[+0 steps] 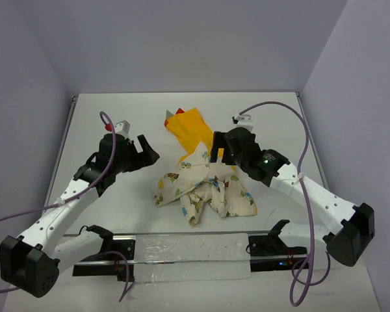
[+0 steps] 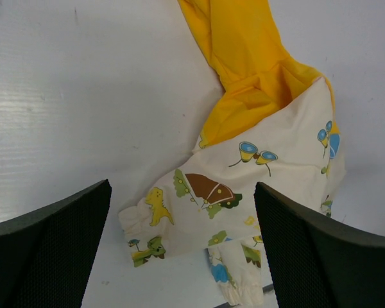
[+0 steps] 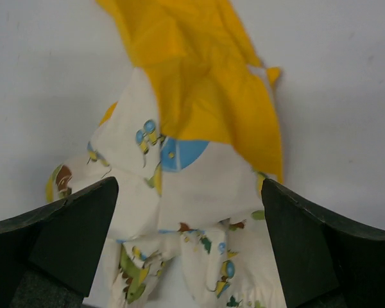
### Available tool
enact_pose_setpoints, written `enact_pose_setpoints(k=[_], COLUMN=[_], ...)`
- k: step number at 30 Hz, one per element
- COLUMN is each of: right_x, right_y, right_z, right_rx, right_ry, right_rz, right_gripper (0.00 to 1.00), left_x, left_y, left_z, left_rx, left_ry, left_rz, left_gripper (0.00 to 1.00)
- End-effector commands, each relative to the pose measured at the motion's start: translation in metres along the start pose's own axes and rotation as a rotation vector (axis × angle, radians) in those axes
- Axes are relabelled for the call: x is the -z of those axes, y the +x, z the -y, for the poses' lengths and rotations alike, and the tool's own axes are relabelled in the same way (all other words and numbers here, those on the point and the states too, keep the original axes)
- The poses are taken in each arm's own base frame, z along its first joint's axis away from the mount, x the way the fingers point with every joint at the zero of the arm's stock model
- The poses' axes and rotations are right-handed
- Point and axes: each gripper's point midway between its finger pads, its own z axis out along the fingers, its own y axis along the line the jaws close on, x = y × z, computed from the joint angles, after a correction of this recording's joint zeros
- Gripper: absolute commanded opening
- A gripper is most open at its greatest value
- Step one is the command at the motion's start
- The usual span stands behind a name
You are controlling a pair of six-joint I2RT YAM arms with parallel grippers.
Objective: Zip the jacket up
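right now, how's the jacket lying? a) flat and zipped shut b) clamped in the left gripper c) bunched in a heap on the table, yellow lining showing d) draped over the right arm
C: the jacket lies crumpled on the table with its yellow lining spread toward the far side. The left gripper and right gripper both stand open, clamping nothing.

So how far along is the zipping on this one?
Done: nothing visible. The jacket lies crumpled, yellow lining showing, no zip in sight. In hand: nothing. The left gripper and right gripper are both open, the right above the jacket. Left: flatten it, find the zip, close it.
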Motion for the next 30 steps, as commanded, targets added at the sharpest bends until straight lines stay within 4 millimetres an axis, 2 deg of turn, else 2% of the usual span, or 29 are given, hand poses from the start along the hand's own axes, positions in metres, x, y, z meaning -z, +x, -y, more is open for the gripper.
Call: enact_pose_setpoints(k=[1,5,8,9,11,13,14,15,16,17,18,19,20,21,24,25,29,30], right_x=[-0.010,-0.020,-0.033,-0.037,-0.041,-0.046,-0.046,-0.045,-0.044,-0.043,-0.041,-0.039,-0.035,-0.035,-0.020,-0.017,0.013,0.023], right_y=[0.035,0.052,0.061,0.061,0.064,0.068,0.069,0.068,0.067,0.065,0.062,0.057,0.050,0.049,0.025,0.023,-0.008,-0.016], right_z=[-0.037,-0.043,-0.044,-0.046,-0.047,-0.046,-0.045,-0.045,-0.046,-0.046,-0.047,-0.049,-0.051,-0.050,-0.060,-0.061,-0.091,-0.109], right_rx=[-0.043,-0.047,-0.018,-0.008,0.009,0.024,0.028,0.027,0.024,0.021,0.020,0.021,0.016,0.019,0.018,0.022,0.053,0.063], right_ry=[-0.113,-0.117,-0.109,-0.116,-0.109,-0.095,-0.093,-0.097,-0.097,-0.097,-0.103,-0.111,-0.120,-0.118,-0.155,-0.164,-0.322,-0.393], right_rz=[-0.099,-0.134,-0.156,-0.157,-0.169,-0.190,-0.193,-0.190,-0.185,-0.180,-0.171,-0.160,-0.145,-0.144,-0.093,-0.088,-0.041,-0.032], right_gripper=[1.00,1.00,0.88,0.80,0.70,0.45,0.27,0.10,0.01,0.00,0.00,0.00,0.00,0.00,0.00,0.00,0.00,0.00], left_x=[-0.007,-0.017,-0.030,-0.034,-0.038,-0.043,-0.047,-0.048,-0.049,-0.050,-0.052,-0.053,-0.055,-0.056,-0.061,-0.060,-0.040,-0.033], left_y=[0.022,0.049,0.080,0.088,0.099,0.109,0.113,0.115,0.118,0.118,0.117,0.118,0.118,0.116,0.106,0.096,0.014,-0.004], left_z=[0.015,0.013,0.000,0.001,0.000,0.002,0.001,0.002,0.003,0.005,0.007,0.008,0.008,0.010,-0.005,0.003,-0.006,-0.008], left_rx=[0.070,0.103,0.125,0.121,0.138,0.136,0.146,0.150,0.155,0.159,0.165,0.171,0.170,0.166,0.129,0.127,0.082,0.083], left_ry=[0.108,0.154,0.143,0.164,0.158,0.159,0.149,0.150,0.150,0.160,0.170,0.173,0.169,0.171,0.050,0.069,-0.124,-0.160], left_rz=[-0.067,-0.134,-0.202,-0.223,-0.255,-0.287,-0.293,-0.296,-0.303,-0.298,-0.291,-0.291,-0.291,-0.290,-0.272,-0.250,-0.032,0.009], left_gripper=[0.99,0.99,0.96,0.95,0.92,0.89,0.85,0.77,0.70,0.62,0.45,0.22,0.06,0.00,0.00,0.00,0.00,0.00])
